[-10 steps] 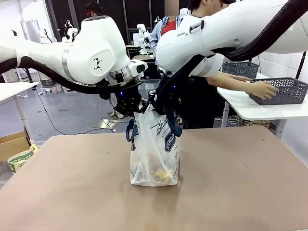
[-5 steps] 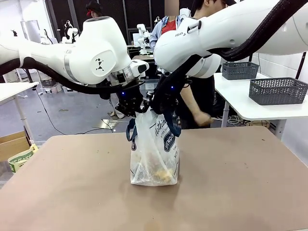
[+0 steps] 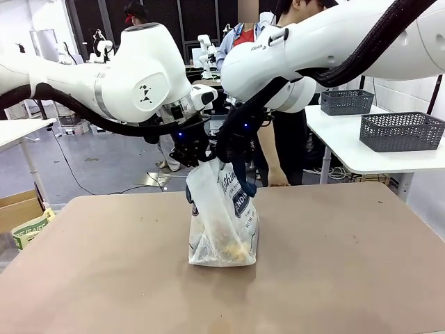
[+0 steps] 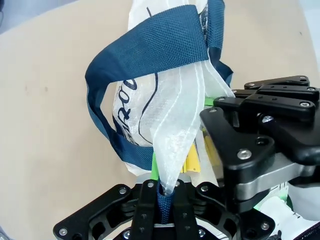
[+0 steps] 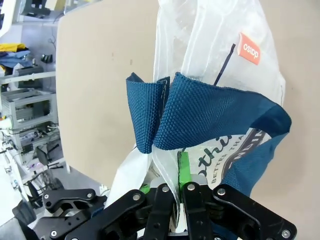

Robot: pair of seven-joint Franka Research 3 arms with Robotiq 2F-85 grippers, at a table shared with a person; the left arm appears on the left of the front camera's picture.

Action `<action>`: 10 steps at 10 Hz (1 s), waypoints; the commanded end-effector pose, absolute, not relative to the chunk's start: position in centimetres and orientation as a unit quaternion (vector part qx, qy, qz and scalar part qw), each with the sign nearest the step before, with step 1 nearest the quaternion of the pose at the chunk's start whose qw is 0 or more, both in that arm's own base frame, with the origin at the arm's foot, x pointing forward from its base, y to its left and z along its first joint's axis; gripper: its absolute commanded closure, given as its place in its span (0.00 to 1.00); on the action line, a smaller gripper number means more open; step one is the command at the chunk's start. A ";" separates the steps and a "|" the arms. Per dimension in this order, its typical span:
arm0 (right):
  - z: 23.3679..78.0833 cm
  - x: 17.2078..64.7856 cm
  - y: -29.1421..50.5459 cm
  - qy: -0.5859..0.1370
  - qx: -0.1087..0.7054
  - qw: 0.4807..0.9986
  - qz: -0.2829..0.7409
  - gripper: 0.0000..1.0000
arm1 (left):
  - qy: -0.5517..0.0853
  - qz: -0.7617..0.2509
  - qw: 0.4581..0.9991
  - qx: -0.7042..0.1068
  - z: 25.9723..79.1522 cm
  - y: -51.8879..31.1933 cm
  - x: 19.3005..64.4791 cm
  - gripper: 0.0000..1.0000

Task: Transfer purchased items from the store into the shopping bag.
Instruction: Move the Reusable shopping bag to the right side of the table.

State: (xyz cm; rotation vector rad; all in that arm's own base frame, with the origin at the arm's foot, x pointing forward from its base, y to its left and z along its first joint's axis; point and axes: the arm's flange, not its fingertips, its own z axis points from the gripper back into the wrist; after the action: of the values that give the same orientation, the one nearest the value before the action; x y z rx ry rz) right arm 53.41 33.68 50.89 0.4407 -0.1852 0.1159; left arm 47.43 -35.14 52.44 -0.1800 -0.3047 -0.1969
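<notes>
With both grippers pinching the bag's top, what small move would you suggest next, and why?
Probably lift the shopping bag slightly, both arms together: the left gripper and right gripper are shut on its top edge, items lie at its bottom, and it rests on the table.

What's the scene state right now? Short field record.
left gripper: shut, fingers pinching the shopping bag top edge and a navy strap
right gripper: shut on the bag's top edge
bag: base appears to rest on the tan table, top drawn together
contents: yellowish packaged items at the bottom
baskets: two dark grey slotted baskets on the white side table
person: at the far side, hand near the table edge
</notes>
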 end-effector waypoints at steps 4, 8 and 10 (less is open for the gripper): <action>51.2 53.9 34.6 -0.086 0.225 0.969 0.051 1.00 | -0.173 -0.122 0.972 -0.098 52.8 -35.1 47.3 1.00; 51.2 54.1 34.5 -0.083 0.217 0.971 0.053 1.00 | -0.167 -0.130 0.971 -0.111 53.2 -34.5 46.4 0.21; 51.1 54.3 34.4 -0.084 0.216 0.971 0.050 1.00 | -0.161 -0.131 0.971 -0.115 53.5 -34.4 46.0 0.00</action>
State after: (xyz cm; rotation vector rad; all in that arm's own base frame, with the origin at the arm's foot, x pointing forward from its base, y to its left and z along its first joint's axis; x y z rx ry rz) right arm 53.57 34.02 50.77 0.4411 -0.1735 0.1194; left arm 46.83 -35.27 53.73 -0.2121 -0.3362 -0.2462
